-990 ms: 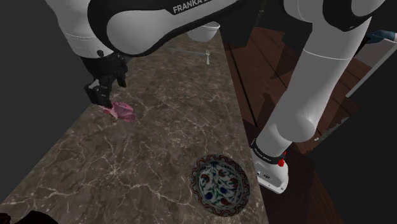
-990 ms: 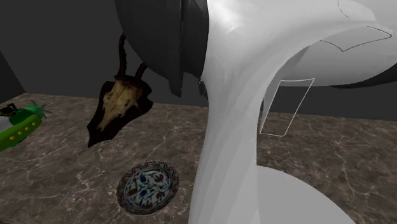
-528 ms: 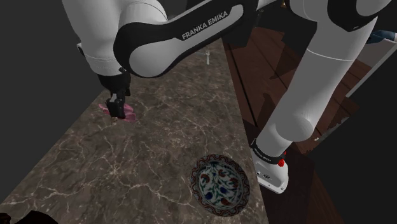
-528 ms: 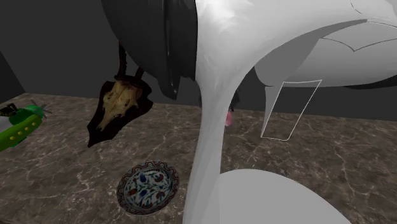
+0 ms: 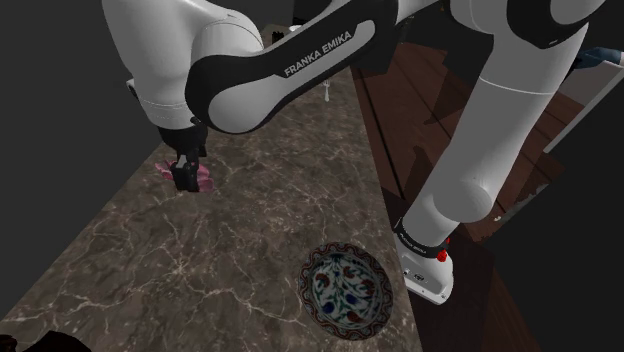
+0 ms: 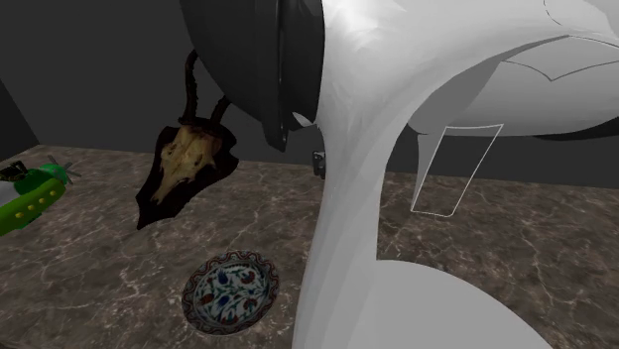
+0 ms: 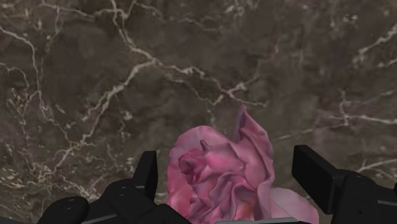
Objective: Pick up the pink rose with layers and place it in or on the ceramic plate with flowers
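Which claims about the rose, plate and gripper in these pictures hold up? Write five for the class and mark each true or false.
1. The rose lies on the marbled counter. True.
2. The gripper is shut on the rose. False: its fingers stand apart on either side of the rose, not clasping it.
3. The plate bears a flower pattern. True.
4. The rose lies in the plate. False: the plate holds nothing, and the rose is far from it, near the counter's edge at the shoulder view's left.
5. A green skull stands behind the plate. False: the skull is bone-coloured, horned and mounted on a dark plaque.
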You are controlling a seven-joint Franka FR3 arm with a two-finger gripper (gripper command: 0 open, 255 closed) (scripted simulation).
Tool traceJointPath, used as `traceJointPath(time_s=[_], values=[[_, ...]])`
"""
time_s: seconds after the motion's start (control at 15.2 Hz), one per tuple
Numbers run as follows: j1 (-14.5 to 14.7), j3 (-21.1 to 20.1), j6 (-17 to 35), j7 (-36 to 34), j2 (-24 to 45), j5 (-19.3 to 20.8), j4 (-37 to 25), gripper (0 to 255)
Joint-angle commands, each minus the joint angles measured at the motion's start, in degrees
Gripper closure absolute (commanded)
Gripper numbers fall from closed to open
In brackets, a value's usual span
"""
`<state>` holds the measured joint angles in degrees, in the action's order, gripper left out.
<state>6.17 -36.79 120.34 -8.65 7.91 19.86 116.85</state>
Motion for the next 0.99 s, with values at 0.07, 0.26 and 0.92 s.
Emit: traceJointPath(time_s=[0.07,0.26,0.92], values=[[0.0,0.0,0.01,0.0,0.0,0.0,0.0,0],[0.0,0.0,0.02,-0.01,-0.01,0.0,0.03,255],[-0.18,-0.19,-1.85,1.11,-1.19,-1.17,-1.1,255]])
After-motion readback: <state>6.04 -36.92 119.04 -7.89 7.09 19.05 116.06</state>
